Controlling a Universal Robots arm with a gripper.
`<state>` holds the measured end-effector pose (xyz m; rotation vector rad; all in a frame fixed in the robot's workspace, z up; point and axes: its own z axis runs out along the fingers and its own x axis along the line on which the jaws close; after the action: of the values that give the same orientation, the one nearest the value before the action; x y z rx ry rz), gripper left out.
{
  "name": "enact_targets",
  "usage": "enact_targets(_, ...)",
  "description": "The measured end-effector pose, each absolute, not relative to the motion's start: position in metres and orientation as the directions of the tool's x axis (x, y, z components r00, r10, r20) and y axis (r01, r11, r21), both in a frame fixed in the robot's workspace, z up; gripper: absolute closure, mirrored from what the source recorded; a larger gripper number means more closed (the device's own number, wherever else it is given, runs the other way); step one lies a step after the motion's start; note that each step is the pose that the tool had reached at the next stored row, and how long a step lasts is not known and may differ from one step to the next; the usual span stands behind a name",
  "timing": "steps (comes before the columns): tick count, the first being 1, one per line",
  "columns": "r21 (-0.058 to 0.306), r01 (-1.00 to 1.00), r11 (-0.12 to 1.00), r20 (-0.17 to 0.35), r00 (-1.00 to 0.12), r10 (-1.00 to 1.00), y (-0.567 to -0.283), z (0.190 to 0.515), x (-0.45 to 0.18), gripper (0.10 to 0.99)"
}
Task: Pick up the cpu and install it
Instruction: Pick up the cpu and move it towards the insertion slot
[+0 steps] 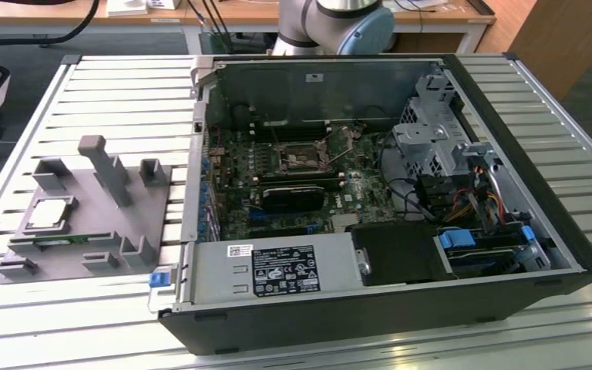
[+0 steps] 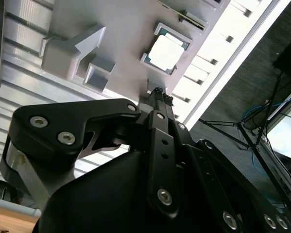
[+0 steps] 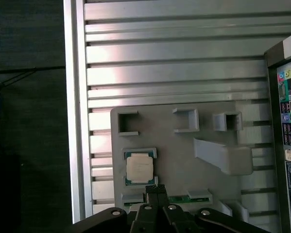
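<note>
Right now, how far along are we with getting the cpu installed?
Nothing is done yet: the cpu lies in its grey holder on the slatted table, outside the computer case. In hand: the gripper hangs over the holder near the cpu's edge, shut, holding nothing. Left: both pickup and install at the socket.

On my exterior view the table (image 1: 121, 85) carries two things: the holder plate (image 1: 78, 194) near the exterior view's left edge, and the open computer case (image 1: 378, 308) just beside it, running to the right edge. The cpu (image 1: 49, 213) sits on the plate by its left edge, with the memory stick (image 1: 65, 245) just in front. Inside the case, the socket (image 1: 304, 158) lies mid-board, behind the power supply (image 1: 265, 270). My gripper (image 3: 155, 187) hangs over the plate, beside the cpu.
</note>
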<state>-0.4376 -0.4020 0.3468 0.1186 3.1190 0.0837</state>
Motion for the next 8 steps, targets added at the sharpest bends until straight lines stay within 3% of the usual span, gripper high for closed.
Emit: enact_targets(8,0.054,0.076,0.996,-0.013,-0.997,0.076,-0.4051,0.3423,-0.4377,0.976)
